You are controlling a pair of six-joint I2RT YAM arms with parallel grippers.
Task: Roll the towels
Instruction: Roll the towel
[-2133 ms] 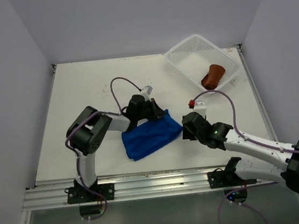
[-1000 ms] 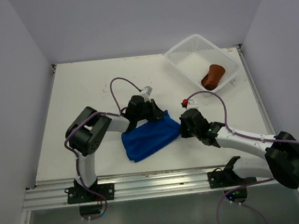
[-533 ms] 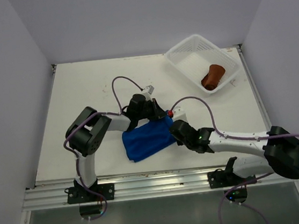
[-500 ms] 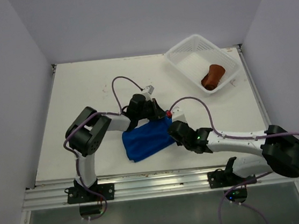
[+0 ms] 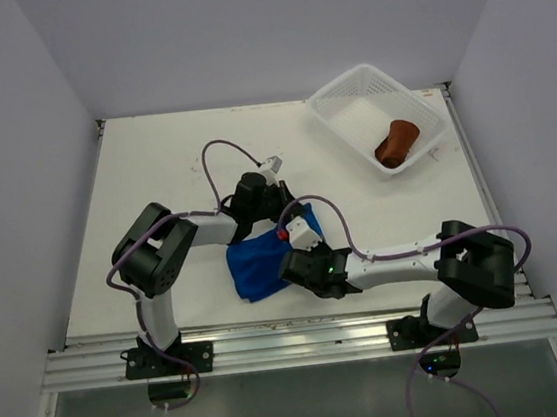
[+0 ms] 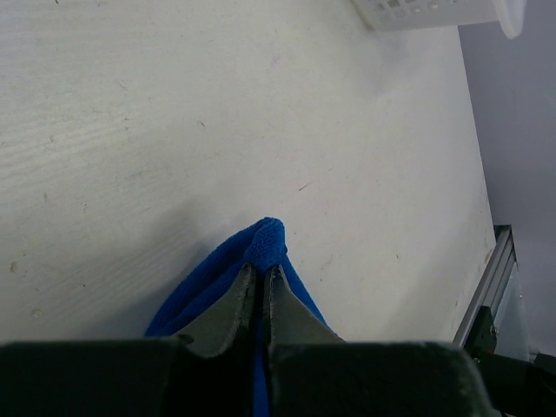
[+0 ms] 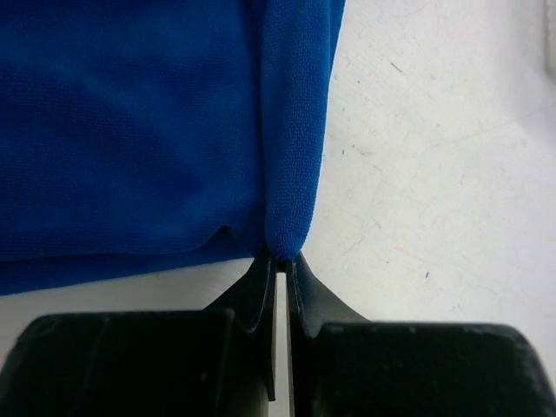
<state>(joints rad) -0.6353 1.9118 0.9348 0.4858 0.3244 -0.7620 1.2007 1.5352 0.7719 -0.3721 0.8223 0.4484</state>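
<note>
- Left hand (image 6: 259,285) is clamped on a corner of the blue towel (image 6: 265,240).
- Right hand (image 7: 280,261) pinches the same towel's folded edge; the towel lies mid-table (image 5: 153,162).
- Rust-brown towel (image 5: 397,142) sits bundled in the white mesh basket (image 5: 348,115).

This is a robotics lab test cell. A bare white counter (image 5: 154,172) is boxed in on three sides by plain pale walls (image 5: 10,148). Along the counter's near edge runs an aluminium rail (image 5: 293,340), with a left arm (image 5: 150,273) and a right arm (image 5: 404,252) bolted to it. Purple cables (image 5: 220,153) loop above the counter.
</note>
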